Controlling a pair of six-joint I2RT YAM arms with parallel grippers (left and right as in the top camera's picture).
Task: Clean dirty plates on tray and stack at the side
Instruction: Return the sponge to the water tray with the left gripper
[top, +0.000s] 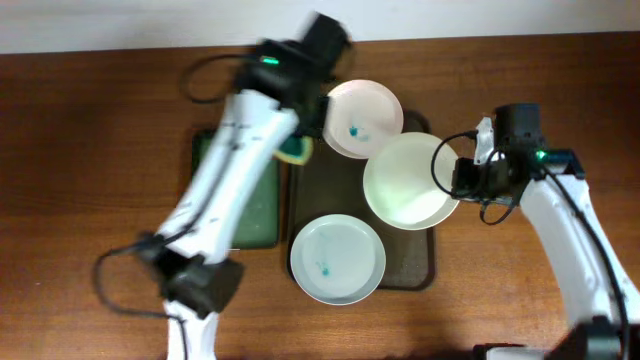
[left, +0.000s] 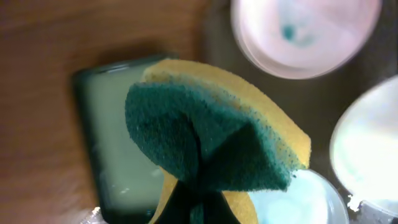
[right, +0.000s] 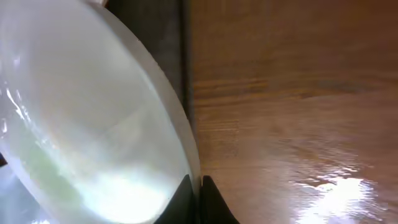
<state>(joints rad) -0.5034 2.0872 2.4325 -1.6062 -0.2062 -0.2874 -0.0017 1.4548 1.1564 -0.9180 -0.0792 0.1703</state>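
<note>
Wooden tabletop (top: 90, 120) | tray (top: 410, 258): two teal-smeared plates (top: 363, 118) (top: 337, 258) | right claw (right: 200, 196) clenched on clean plate (top: 408, 180), rim pinch clear in wrist view | left claw (top: 303, 140) grasping folded sponge (left: 205, 143)

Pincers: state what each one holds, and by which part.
The left pincer grips the sponge, yellow and green, folded and pinched across its middle. The right pincer clamps the plain white plate by its rim.
</note>
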